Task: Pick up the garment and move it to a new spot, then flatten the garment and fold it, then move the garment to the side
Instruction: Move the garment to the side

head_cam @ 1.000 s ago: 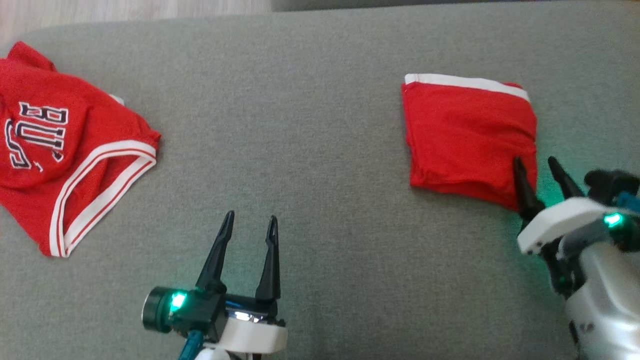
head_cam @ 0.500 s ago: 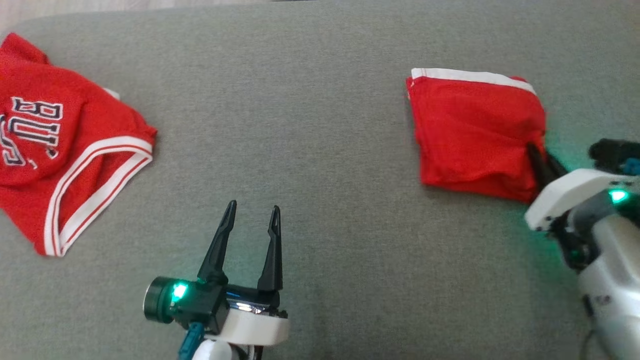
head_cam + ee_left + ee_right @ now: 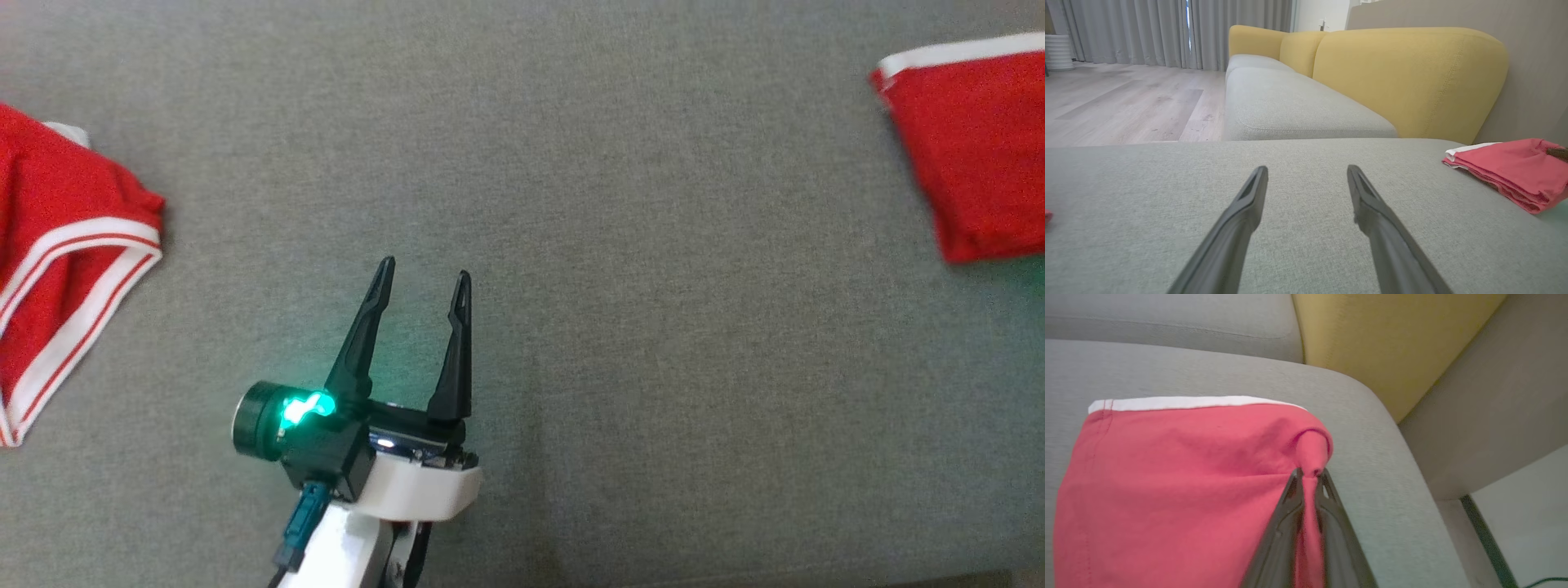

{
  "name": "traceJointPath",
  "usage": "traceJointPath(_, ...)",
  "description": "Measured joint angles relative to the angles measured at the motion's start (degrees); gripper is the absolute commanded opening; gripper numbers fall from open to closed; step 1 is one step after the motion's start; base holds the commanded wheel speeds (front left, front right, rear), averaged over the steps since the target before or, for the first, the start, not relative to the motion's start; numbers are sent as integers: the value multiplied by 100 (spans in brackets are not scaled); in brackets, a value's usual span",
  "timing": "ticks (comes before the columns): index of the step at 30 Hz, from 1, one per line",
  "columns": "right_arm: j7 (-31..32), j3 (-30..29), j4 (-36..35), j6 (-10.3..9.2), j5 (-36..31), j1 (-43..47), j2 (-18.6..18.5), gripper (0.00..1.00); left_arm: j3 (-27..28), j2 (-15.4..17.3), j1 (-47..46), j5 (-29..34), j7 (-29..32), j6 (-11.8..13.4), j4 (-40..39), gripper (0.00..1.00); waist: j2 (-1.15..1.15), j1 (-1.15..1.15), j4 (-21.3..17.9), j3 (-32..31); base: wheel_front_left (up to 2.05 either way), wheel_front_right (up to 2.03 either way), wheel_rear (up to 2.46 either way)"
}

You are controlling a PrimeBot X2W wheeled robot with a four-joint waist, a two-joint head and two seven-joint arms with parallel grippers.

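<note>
- head view: left pincer [image 3: 424, 269] spread, empty, above the grey cushion [image 3: 653, 367]; folded red garment [image 3: 971, 155] at the cushion's right end.
- left wrist view: adds the garment's stacked layers, edge-on.
- right wrist view: right pincer [image 3: 1311, 472] pressed together, pinching a bunched garment edge near the cushion's rim. judged soft, light, limp: grip through all layers or they slide apart.

The folded garment [image 3: 971, 155] is lying at the cushion's [image 3: 571, 163] right end, the other garment [image 3: 65, 269] at its left, the left hand [image 3: 425, 269] sitting between them.
</note>
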Motion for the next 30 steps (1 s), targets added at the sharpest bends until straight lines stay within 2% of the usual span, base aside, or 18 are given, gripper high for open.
traceJointPath(5, -52, -641, 147, 0, -778, -140, -125, 0, -37, -1, -151, 26, 0, -4, 25, 100, 0, 0, -71, 242, 0, 0, 0)
traceJointPath(6, -146, -854, 187, 0, -1035, -190, -124, 42, -37, -1, -175, 26, 0, -5, 36, 100, 0, 1, -79, 275, 0, 0, 0)
traceJointPath(7, -285, -1089, 202, 0, -1333, -241, -122, 100, -38, -1, -196, 25, 0, -9, 48, 100, 0, 0, -84, 301, 0, 0, 0)
traceJointPath(11, -715, -2046, 168, 0, -2444, -442, 107, 100, -85, -2, -317, 20, 0, -66, 123, 100, 0, 0, -47, 290, 0, 0, 0)
traceJointPath(15, -1003, -2663, -25, 0, -3194, -353, 822, 100, -90, -4, -332, 16, 0, -63, 163, 100, 0, 0, 13, 121, 0, 0, 0)
traceJointPath(18, -1185, -2742, -224, 0, -3264, -173, 1327, 100, -74, -5, -288, -63, 0, -45, 179, 100, 0, -1, 55, -88, 0, 0, 0)
traceJointPath(22, -1293, -2309, -494, 0, -2904, 215, 1911, 100, -26, -10, 21, -176, 0, 1, 192, 100, 0, -1, 100, -453, 0, 0, 0)
traceJointPath(24, -1315, -1879, -630, 0, -2617, 467, 2108, 100, 59, -9, 216, -291, 0, 49, 214, 100, 0, -2, 118, -665, 0, 0, 0)
traceJointPath(25, -1338, -1469, -771, 0, -2185, 736, 2283, 100, 135, -4, 392, -396, 0, 93, 245, 100, 0, -2, 133, -888, 0, 0, 0)
traceJointPath(30, -1396, -489, -1098, 0, -1149, 1582, 2452, 100, 274, -8, 743, -511, 0, 333, 495, 100, 0, -2, 203, -1459, 0, 0, 0)
